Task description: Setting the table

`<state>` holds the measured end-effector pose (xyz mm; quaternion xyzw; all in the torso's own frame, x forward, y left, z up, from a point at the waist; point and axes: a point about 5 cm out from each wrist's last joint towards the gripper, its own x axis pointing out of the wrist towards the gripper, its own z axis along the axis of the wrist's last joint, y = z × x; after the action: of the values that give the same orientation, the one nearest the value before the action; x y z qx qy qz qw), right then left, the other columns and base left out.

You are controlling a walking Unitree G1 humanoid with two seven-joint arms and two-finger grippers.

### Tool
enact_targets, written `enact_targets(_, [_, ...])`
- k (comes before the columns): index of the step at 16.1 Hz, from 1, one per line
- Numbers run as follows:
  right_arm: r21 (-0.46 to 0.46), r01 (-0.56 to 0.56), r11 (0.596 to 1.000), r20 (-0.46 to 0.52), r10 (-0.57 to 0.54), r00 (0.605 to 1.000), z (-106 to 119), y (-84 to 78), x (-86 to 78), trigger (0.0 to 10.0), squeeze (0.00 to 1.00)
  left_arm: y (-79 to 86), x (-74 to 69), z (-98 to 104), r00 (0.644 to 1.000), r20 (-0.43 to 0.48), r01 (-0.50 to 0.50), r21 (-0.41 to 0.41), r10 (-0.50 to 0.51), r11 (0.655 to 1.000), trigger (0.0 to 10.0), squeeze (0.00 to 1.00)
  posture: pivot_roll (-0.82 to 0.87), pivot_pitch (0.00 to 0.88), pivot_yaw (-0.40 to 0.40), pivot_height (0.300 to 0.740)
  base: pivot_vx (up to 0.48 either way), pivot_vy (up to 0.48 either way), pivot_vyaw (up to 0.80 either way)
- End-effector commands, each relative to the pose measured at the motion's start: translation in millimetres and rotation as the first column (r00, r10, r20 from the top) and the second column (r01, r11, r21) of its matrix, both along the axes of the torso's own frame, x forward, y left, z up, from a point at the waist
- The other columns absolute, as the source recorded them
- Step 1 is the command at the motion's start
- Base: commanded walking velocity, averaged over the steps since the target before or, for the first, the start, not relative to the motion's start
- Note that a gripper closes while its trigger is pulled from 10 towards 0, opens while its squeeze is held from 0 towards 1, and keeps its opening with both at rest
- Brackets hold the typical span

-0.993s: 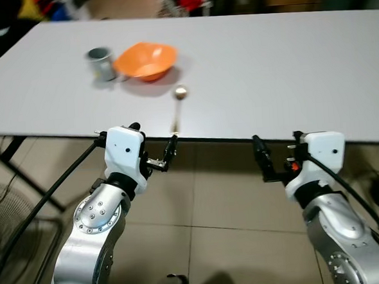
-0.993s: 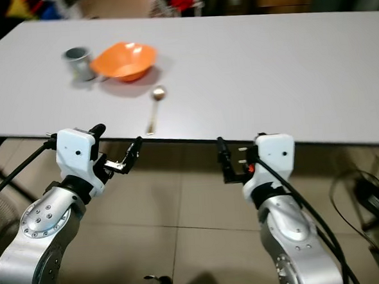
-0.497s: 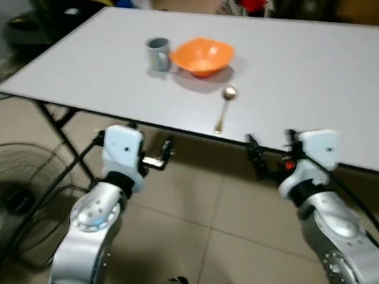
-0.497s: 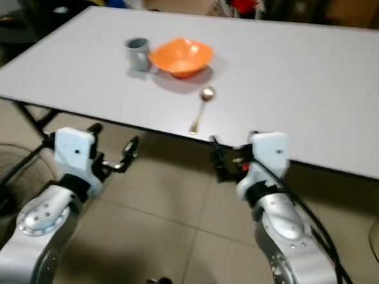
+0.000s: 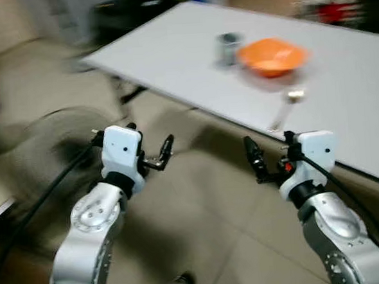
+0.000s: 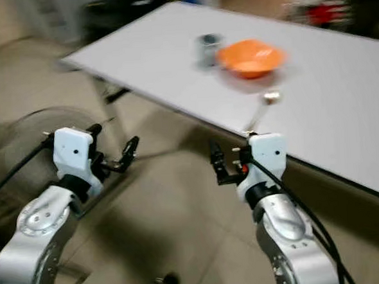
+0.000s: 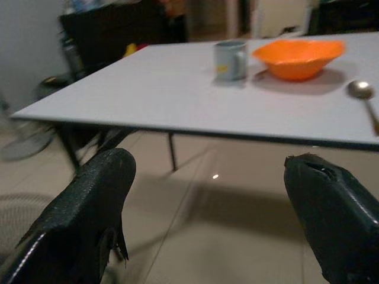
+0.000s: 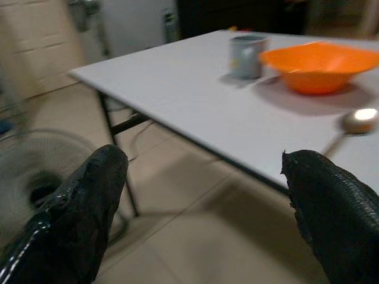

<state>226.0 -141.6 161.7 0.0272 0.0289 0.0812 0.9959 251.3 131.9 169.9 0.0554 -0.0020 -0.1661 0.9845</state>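
Note:
A white table [image 5: 171, 46] stands ahead and to my right. On it are a grey cup [image 5: 229, 47], an orange bowl [image 5: 273, 55] beside the cup, and a metal spoon [image 5: 287, 104] lying nearer the front edge. The left wrist view shows the same cup [image 7: 231, 59], bowl [image 7: 299, 57] and spoon [image 7: 364, 97]. My left gripper [image 5: 154, 147] is open and empty, held over the floor below the table's edge. My right gripper [image 5: 267, 144] is also open and empty, just short of the table's front edge, near the spoon.
A floor fan [image 5: 48, 144] stands blurred on the tiled floor [image 5: 208, 231] to my left, and its grille [image 8: 29, 171] appears past the left gripper. Dark table legs [image 7: 71, 142] stand under the table's left end. Dark clutter lies beyond the table.
The whole picture has swung: the table has slid from the centre to the upper right and the fan has come into view, with blur. Both arms keep their pose.

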Motion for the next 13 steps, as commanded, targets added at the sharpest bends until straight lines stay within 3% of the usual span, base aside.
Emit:
enact_targets(1, [0.004,-0.009,1.000,0.001,0.009,1.000,0.8,1.2,-0.4,10.0,1.00,1.4,-0.7,1.7,1.000,0.002,-0.004,0.006,0.004,1.000,10.0,0.64,0.03,0.087,0.043,0.740,0.000,0.000,0.80])
enact_targets(13, [0.010,-0.059,0.998,-0.010,0.059,0.998,-0.2,5.8,-1.0,10.0,1.00,2.8,-2.3,1.5,1.000,-0.009,-0.015,0.004,0.015,1.000,10.0,0.45,0.04,0.090,0.036,0.740,0.000,0.000,0.80])
